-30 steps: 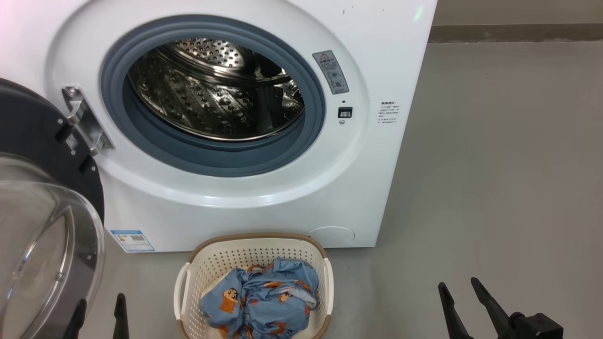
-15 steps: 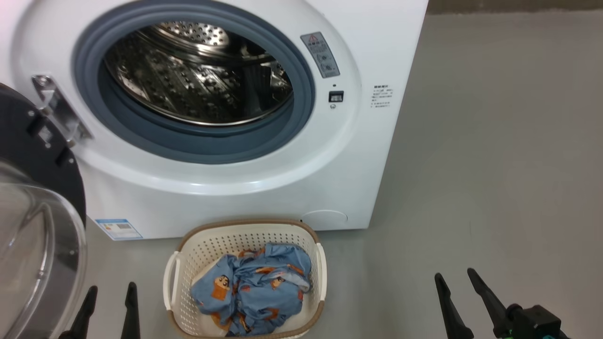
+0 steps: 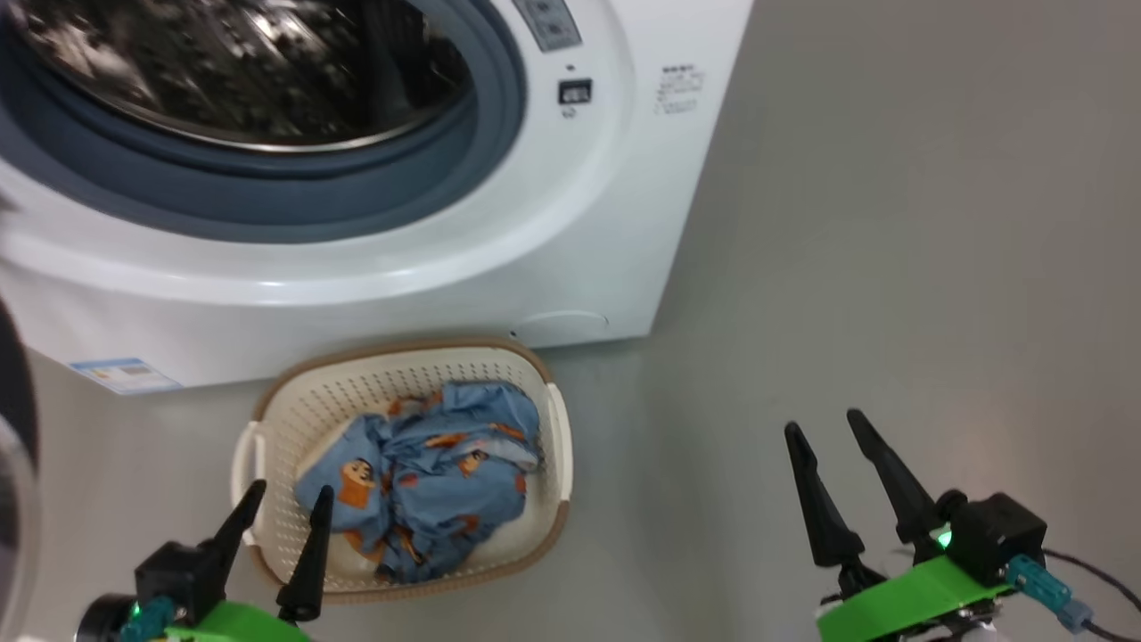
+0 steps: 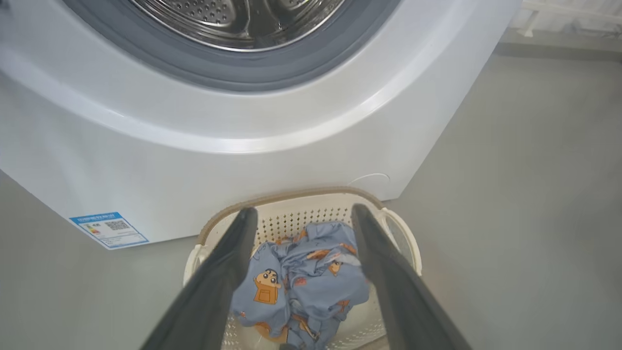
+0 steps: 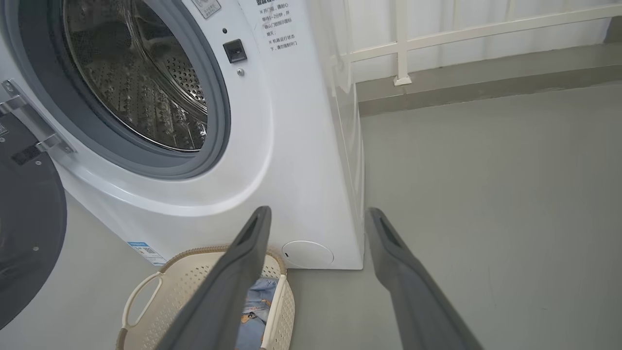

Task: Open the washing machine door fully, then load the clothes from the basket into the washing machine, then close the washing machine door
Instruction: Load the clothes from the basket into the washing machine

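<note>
The door (image 5: 24,218) stands open. The clothes (image 3: 419,477) lie in the basket (image 3: 392,352) just ahead of the left claw (image 3: 291,492), spread and empty; the right claw (image 3: 822,423), likewise, is well aside. Loading, closing remain

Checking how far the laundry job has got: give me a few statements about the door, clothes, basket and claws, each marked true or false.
1. The door is open. True.
2. The basket stands on the floor in front of the washer. True.
3. The clothes are inside the washer. False: they lie in the basket.
4. The left claw grips the clothes. False: it is open and holds nothing.
5. The right claw is open. True.
</note>
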Robot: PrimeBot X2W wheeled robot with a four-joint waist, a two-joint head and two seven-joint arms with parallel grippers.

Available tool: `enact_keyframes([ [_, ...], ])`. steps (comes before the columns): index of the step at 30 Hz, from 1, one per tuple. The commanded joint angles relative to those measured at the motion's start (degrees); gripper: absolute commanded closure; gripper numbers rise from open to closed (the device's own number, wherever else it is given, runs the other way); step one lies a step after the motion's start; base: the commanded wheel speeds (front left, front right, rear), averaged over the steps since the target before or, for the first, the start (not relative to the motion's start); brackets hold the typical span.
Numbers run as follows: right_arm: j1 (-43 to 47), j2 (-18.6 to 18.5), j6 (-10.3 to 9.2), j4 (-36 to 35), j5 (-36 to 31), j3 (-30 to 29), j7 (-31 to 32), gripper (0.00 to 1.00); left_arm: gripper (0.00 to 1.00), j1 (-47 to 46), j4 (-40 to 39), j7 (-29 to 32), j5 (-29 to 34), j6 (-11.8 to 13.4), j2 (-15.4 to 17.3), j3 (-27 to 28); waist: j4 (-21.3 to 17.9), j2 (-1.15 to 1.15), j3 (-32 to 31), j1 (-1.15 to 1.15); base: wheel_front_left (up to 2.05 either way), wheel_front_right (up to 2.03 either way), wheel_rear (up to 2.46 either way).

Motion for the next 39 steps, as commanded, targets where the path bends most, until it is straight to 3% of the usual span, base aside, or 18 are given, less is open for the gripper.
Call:
enact_keyframes([
  [1, -1.7, -0.2, 0.1, -1.7, 1.0, 1.9, -0.7, 0.0, 0.0, -2.6, 0.4, -0.3, -0.8, -0.1, 2.2, 0.9, -5.0, 0.0, 6.6, 0.0, 0.0, 0.0, 0.0],
  [19, -9.4, -0.2, 0.1, -5.1, 7.5, 9.6, -0.7, 0.0, 0.0, -23.9, 19.9, 6.4, -6.9, -0.1, 15.3, -10.2, -15.0, 0.0, 27.0, 0.0, 0.0, 0.0, 0.0],
  [28, -11.2, -0.2, 0.1, -6.6, 10.1, 11.3, -0.7, 0.0, 0.0, -31.8, 26.8, 12.7, -7.1, 0.4, 17.8, -10.7, -17.7, 0.0, 32.3, 0.0, 0.0, 0.0, 0.0],
  [39, -11.6, -0.2, 0.1, -7.3, 11.9, 13.0, -0.7, 0.0, 0.0, -36.8, 29.7, 16.1, -5.1, 3.1, 21.0, -11.4, -19.4, 0.0, 34.8, 0.0, 0.0, 0.0, 0.0],
])
